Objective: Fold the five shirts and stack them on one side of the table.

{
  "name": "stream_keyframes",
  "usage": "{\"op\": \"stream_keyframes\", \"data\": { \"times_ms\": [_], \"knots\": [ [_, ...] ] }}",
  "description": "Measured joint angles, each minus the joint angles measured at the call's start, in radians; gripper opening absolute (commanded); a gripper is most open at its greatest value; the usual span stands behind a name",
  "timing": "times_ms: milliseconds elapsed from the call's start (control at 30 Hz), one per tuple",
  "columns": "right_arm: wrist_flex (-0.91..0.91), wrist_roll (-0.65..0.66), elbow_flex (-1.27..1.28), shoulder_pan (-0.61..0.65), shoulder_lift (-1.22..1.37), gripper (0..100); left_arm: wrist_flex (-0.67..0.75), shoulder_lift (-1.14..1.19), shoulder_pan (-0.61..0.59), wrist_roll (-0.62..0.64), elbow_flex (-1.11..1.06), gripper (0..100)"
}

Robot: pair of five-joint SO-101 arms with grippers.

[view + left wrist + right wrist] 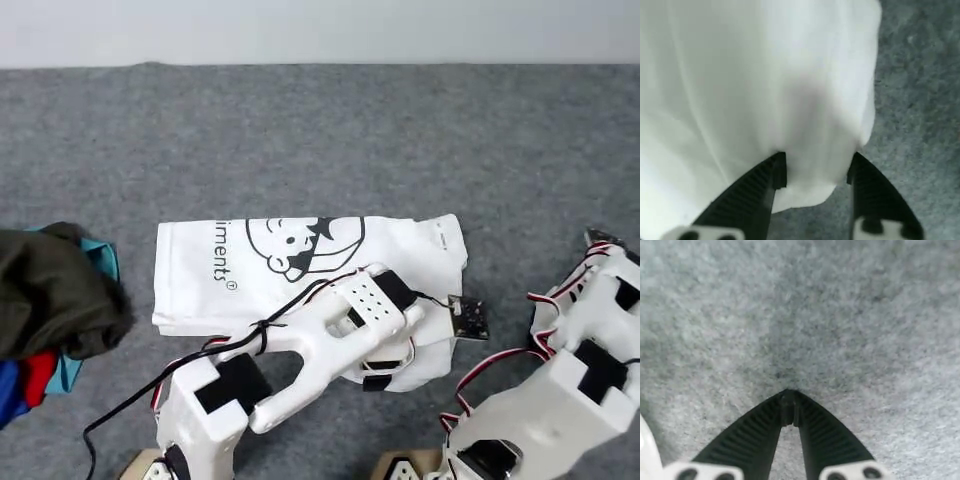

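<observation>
We tag this as mid-fold on the white shirt [300, 260]. It lies flat at the middle of the mat [400, 130], print side up, already narrowed into a long band, but a sleeve still sticks out at the near right, and we judge the fold of that sleeve in hand.

The left gripper [816, 170] is at the near right corner of the shirt. Its jaws stand apart with a fold of white cloth bulging between them, straddling the hem rather than pinching it. Grey mat shows just beside the cloth edge there.

The right gripper [789, 407] has its jaws closed tip to tip on nothing, resting on bare mat. In the high view its arm sits well right of the shirt.

The pile [50, 300] of other shirts is at the left edge of the table: dark olive on top, with teal, blue and red showing under it. It looks bunched, not folded, so we count most of the task as left.

Next move, as we judge it:
- The left jaws need to close on the hem, catching all layers.
- They then lift low and carry that sleeve in over the shirt.
- A thin bite could drop a layer and spoil the fold.
- The right gripper could pin or take the far corner so the edge travels level.
</observation>
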State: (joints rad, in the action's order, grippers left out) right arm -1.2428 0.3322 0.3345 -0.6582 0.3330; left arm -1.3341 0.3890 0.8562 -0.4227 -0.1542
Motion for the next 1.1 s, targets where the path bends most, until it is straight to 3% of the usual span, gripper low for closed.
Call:
{"op": "stream_keyframes", "data": {
  "times_ms": [400, 1100],
  "knots": [
    [0.000, 0.000, 0.000, 0.000, 0.000, 1.0, 0.035, 0.000, 0.000, 0.015, 0.002, 0],
    [0.000, 0.000, 0.000, 0.000, 0.000, 1.0, -0.110, -0.058, -0.002, 0.015, 0.180, 1]
  ]
}}
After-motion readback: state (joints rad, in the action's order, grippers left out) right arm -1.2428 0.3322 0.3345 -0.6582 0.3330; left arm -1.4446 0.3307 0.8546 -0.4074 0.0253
